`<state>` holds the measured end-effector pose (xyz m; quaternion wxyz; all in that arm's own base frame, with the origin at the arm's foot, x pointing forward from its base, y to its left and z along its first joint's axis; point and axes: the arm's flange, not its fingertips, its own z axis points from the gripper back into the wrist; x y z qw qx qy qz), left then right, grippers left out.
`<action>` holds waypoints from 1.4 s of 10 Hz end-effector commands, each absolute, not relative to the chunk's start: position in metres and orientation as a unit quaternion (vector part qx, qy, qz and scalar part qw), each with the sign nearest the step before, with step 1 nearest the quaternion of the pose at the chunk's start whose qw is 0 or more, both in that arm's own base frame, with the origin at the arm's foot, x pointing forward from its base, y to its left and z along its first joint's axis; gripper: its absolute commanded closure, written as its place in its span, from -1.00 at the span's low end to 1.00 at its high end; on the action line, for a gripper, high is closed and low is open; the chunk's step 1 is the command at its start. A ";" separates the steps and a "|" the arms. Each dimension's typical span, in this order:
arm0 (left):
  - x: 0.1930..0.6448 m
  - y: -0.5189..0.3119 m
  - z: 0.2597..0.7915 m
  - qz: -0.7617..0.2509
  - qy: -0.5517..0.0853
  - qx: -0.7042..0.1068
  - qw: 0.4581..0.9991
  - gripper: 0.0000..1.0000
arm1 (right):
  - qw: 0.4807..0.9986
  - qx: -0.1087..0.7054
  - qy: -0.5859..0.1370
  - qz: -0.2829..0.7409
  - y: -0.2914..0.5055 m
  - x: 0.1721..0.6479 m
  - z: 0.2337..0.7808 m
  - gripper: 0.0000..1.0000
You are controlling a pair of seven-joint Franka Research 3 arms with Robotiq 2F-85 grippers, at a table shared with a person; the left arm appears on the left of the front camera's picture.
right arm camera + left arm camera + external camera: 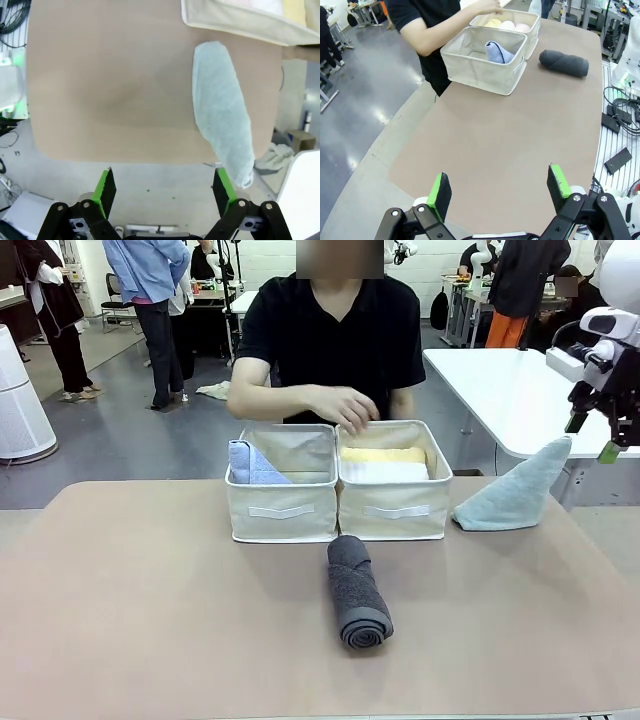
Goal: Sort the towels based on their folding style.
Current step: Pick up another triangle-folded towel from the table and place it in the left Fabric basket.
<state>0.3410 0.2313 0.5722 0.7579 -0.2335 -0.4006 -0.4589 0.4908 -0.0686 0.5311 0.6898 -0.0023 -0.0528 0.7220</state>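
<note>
The pale teal-grey triangle towel (515, 495), lying at the right edge of the surface (150, 620) beneath the wide-open, empty right tool (592, 437), is judged due for grasping and placing in the left bin (280, 512); the left tool (499, 189) is likewise open and empty.

A tan, matte table with rounded corners (150, 620) carries four things. Two cream fabric bins with white front handles stand side by side, walls touching, at the middle of the far edge: the left bin (281, 510) and the right bin (394, 510). A dark grey rolled terry towel (357, 592) lies just in front of where they meet, its spiral end facing the robot's side. A pale teal-grey triangle-folded terry towel (515, 492) lies just beside the right bin, perhaps touching it, with its narrow tip reaching past the table's edge.
</note>
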 end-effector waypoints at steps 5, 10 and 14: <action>0.340 0.232 0.573 -0.456 -0.405 -0.235 0.757 -1.00 | 0.689 -0.013 -0.062 0.722 -0.068 0.493 0.543 -1.00; 0.340 0.232 0.573 -0.456 -0.405 -0.235 0.757 -1.00 | 0.708 0.058 -0.054 0.702 -0.073 0.577 0.540 -1.00; 0.340 0.232 0.573 -0.456 -0.405 -0.235 0.757 -1.00 | 0.725 0.066 -0.025 0.685 -0.079 0.609 0.513 -1.00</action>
